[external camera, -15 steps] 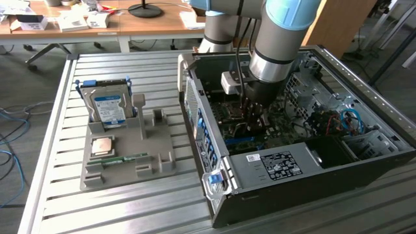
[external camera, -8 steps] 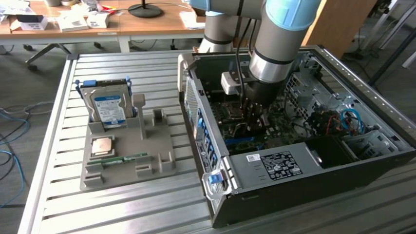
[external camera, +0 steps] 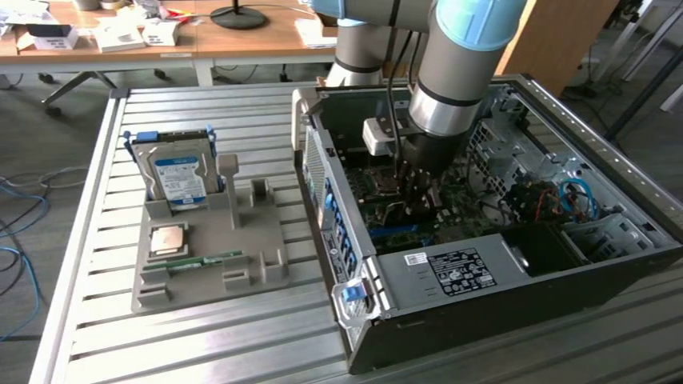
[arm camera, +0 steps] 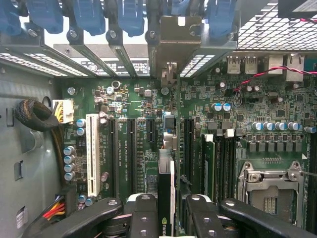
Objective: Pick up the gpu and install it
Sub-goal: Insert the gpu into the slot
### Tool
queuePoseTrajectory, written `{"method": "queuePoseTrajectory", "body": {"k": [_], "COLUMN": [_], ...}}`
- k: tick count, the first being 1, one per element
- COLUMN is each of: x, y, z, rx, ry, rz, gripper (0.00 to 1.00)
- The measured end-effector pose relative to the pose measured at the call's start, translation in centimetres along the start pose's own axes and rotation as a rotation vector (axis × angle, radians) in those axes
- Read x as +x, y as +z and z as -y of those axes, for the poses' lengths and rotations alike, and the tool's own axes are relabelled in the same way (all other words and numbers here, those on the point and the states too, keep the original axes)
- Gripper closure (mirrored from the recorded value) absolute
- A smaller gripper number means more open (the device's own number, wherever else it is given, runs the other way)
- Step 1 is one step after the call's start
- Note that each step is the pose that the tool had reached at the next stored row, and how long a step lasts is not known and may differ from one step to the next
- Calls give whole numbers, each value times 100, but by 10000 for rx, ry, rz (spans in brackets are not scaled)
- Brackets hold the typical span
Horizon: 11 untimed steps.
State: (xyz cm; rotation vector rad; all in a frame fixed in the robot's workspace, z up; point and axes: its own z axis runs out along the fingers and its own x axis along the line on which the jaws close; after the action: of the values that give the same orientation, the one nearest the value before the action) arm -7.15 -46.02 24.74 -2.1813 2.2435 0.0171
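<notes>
Ribbed grey metal slats make up the worktop [external camera: 213, 336] on which an open black computer case [external camera: 513, 296] lies on its side, with wooden desks behind it. Reaching down into that case, the black two-fingered tool [arm camera: 166, 213] is pinching a thin card seen edge-on, the gpu [arm camera: 167, 193], its dark edge with a white strip and a small logo held between the two fingers [arm camera: 143, 218]. The card stands upright on its long edge, directly over the green motherboard [arm camera: 148, 104] and lined up with the black expansion slots [arm camera: 131, 153] that run beside a long white slot [arm camera: 92, 153]; its far end points toward the silver bracket [arm camera: 173, 39] at the rear wall of the case, among a row of blue latches [arm camera: 89, 15]. Whether its lower edge is already seated in a slot cannot be told. Farther along the board sits the silver processor socket frame [arm camera: 270, 191]. In the exterior view the grey and pale-blue arm [external camera: 453, 72] comes down over the middle of the case. To the exterior view's left, well apart from the case, a grey moulded parts holder [external camera: 208, 248] carries an upright silver hard drive with a blue-white label [external camera: 179, 180], a square tan chip [external camera: 171, 240] and a narrow green memory stick [external camera: 208, 262].
</notes>
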Motion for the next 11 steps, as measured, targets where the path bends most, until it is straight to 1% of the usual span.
{"method": "queuePoseTrajectory", "body": {"k": [11], "x": [0], "y": [22], "z": [-1], "rx": [1], "ry": [0], "rz": [1], "gripper": [73]}}
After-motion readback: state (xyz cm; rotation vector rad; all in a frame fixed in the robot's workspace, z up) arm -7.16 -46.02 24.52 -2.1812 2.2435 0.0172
